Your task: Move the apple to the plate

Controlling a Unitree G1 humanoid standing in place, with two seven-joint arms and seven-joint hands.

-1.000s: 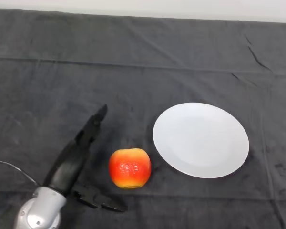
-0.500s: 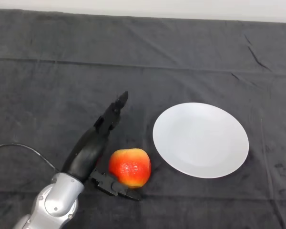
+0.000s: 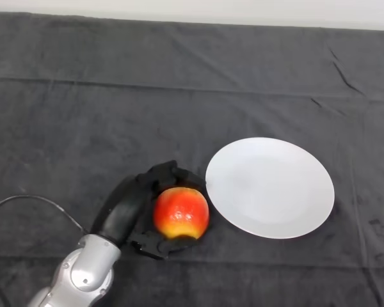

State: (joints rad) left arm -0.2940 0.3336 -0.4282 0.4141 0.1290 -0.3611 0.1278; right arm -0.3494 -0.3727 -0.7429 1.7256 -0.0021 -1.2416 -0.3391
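Note:
A red and yellow apple (image 3: 181,213) sits on the dark cloth just left of a round white plate (image 3: 269,187). My left hand (image 3: 133,206) comes in from the lower left and is shut on the apple: its fingers (image 3: 173,173) curl over the apple's far side and its thumb (image 3: 157,245) wraps under the near side. The apple's left side is against the palm. The apple is close to the plate's left rim but apart from it. Nothing lies on the plate.
A dark grey cloth (image 3: 83,102) with folds covers the whole table. A pale wall strip (image 3: 243,11) runs along the far edge.
My hand moved right to the apple, and its straight fingers curled round it. The apple shifted slightly right and up. The plate has not moved.

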